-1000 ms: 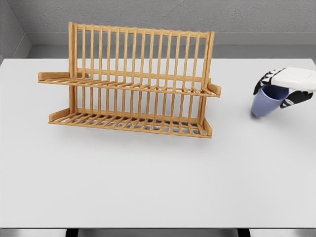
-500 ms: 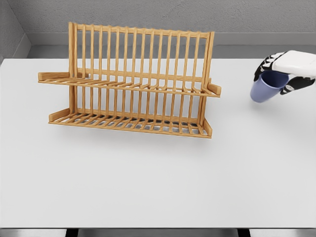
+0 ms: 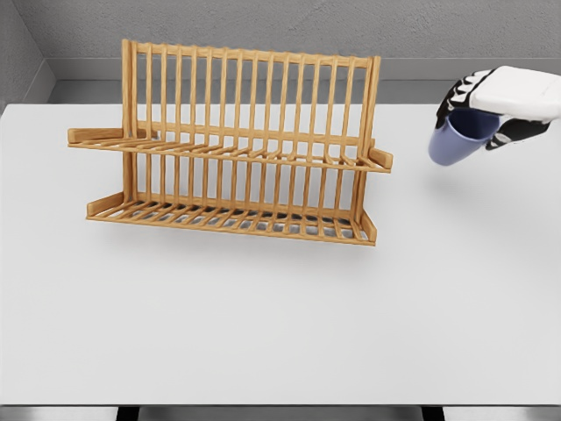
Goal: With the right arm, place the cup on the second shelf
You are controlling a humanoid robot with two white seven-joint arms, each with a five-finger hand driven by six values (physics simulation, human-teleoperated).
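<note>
Moved: cup (image 3: 453, 142) now higher, nearer rack (image 3: 230, 145).
Right hand (image 3: 491, 101): we see fingers clasping the rim.
Handling: we judge it light, rigid, slippery.

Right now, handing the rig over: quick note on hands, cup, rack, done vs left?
Right hand: shut on the blue cup, held tilted in the air, right of the wooden rack.
Left arm: not in view.
Rack: standing on the white table, both shelves bare.
Done: cup grasped and lifted.
Left: carry it over to the rack, set it on the second shelf, release.
</note>
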